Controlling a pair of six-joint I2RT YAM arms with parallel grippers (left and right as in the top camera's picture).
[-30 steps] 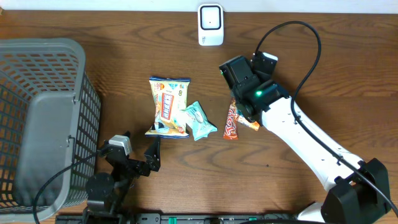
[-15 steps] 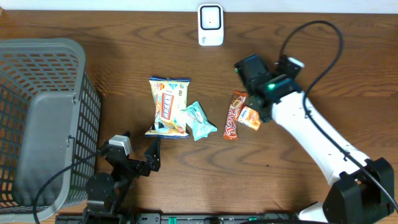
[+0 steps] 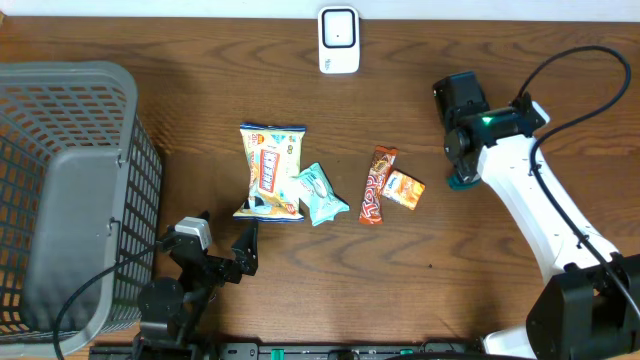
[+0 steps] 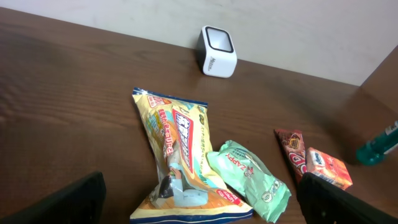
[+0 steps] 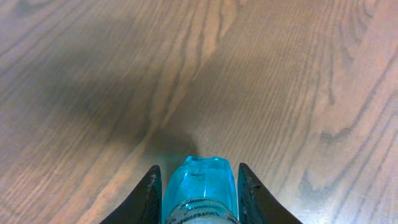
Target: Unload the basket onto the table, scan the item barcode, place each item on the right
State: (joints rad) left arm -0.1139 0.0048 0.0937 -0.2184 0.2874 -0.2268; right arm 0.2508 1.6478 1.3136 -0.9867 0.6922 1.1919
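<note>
**Right arm has the item, set-down next**

Far left, the grey basket [image 3: 70,75] sits idle. Just beside it, at the near edge, the left gripper [image 3: 225,240] waits with its jaws spread wide, holding nothing. Mid-table lie a yellow snack bag [image 3: 270,170] and a green packet [image 3: 320,193], touching. The white barcode scanner [image 3: 339,40] stands at the far edge. Next come a candy bar [image 3: 375,185] and an orange packet [image 3: 403,189], side by side. Out right is the action: the right gripper [image 5: 199,177] is clenched on what looks like a small teal bottle [image 3: 463,182], low over bare wood and well apart from the scanner. I'd call this the carry stage. The next move calls for setting the bottle down on the wood out right, away from the scanner. No barcode shows.
</note>
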